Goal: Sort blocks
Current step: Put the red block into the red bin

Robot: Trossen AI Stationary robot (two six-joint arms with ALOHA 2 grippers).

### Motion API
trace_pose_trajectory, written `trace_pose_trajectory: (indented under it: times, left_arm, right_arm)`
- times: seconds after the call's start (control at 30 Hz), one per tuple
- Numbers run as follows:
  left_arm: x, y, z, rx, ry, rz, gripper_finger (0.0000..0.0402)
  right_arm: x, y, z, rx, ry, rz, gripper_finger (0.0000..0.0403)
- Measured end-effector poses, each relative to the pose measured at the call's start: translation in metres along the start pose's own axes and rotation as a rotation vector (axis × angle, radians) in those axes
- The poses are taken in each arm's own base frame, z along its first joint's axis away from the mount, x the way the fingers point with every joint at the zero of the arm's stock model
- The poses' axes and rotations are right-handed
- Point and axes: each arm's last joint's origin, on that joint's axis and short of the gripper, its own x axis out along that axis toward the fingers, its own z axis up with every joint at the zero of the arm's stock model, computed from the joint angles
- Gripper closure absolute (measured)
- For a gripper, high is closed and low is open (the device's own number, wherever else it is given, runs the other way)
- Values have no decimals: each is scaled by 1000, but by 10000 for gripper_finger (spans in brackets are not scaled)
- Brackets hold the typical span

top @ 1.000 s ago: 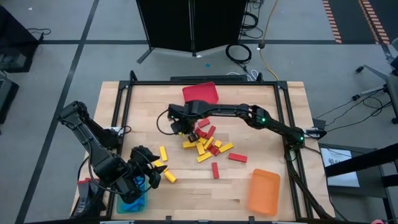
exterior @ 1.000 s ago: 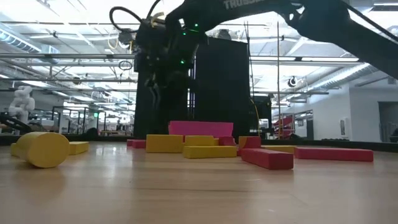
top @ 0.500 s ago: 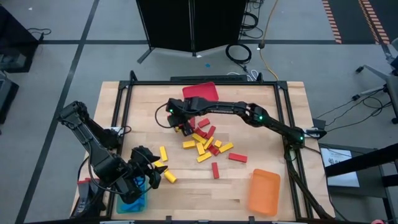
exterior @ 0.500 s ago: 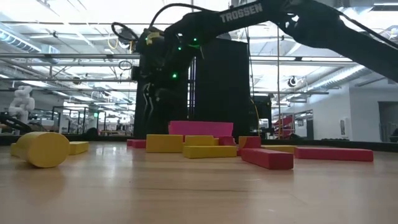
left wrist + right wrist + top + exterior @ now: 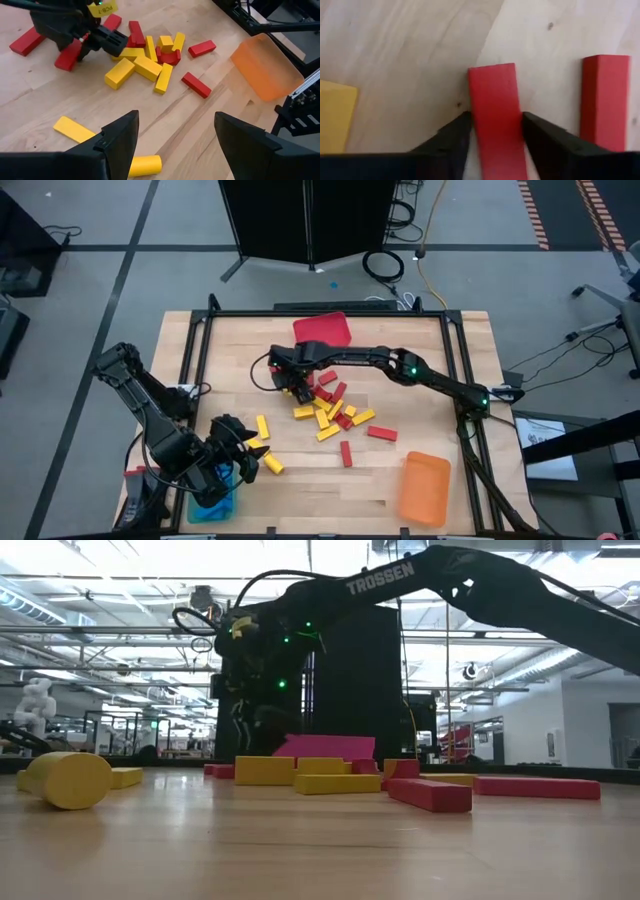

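Red and yellow blocks lie in a loose pile (image 5: 330, 412) at the table's middle, also seen in the left wrist view (image 5: 147, 62). My right gripper (image 5: 294, 387) is low at the pile's left end, shut on a red block (image 5: 495, 110) that lies flat on the wood. A second red block (image 5: 605, 100) lies beside it. My left gripper (image 5: 175, 145) is open and empty at the near left, above the blue bin (image 5: 215, 492). No blue blocks show on the table. My right gripper has its two fingers (image 5: 455, 135) against the red block's two long sides (image 5: 475, 120), pinching it across its width. The fingers come from above and point down. The block lies flat on the table.
A red bin (image 5: 322, 330) stands at the far middle and an orange bin (image 5: 425, 488) at the near right. Loose yellow blocks (image 5: 262, 426) and a yellow cylinder (image 5: 272, 465) lie by my left gripper. Single red blocks (image 5: 381, 433) lie right of the pile.
My right gripper has gone down toward the table at the pile's left end, after a short shift toward the far left and back. My left arm has kept still.
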Motion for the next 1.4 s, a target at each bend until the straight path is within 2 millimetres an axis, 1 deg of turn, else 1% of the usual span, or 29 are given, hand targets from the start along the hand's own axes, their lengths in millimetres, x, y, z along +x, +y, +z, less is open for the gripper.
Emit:
trace_pose_trajectory:
  times: [0.07,0.1,0.27,0.37,0.53,0.63,0.77,0.83,0.9,0.97,1.07,1.13,1.27,1.33,1.4]
  left_arm:
    - [0,0,0,-1,0,-1,137]
    - [0,0,0,-1,0,0,137]
    - [0,0,0,-2,0,-1,137]
    - [0,0,0,-2,0,-1,137]
    - [0,0,0,0,0,-1,137]
    - [0,0,0,1,0,-1,137]
    - [0,0,0,2,0,0,137]
    - [0,0,0,3,0,1,137]
    - [0,0,0,4,0,2,137]
    - [0,0,0,4,0,2,137]
    - [0,0,0,4,-1,2,137]
    - [0,0,0,2,-2,0,137]
    - [0,-1,0,-3,-3,-4,137]
    - [0,-1,0,-4,-3,-6,137]
    - [0,-1,0,-5,-3,-6,137]
  right_arm:
    - [0,1,-1,-11,12,4,284]
    - [1,1,-1,-17,13,6,300]
    - [1,1,-3,-13,14,33,301]
    - [-2,2,-2,9,18,30,301]
    - [-20,1,1,43,2,12,301]
    - [-39,0,5,46,-23,-7,301]
    - [-82,-4,15,76,-142,-21,301]
    - [-100,-7,17,96,-192,-39,301]
    - [-117,-12,17,114,-226,-69,301]
    - [-138,-21,14,140,-279,-110,301]
    - [-165,-46,-2,232,-333,-166,301]
    - [-173,-64,-19,321,-329,-186,301]
    - [-176,-96,-59,519,-270,-190,301]
    - [-175,-107,-77,594,-233,-183,301]
    - [-173,-114,-92,635,-191,-165,301]
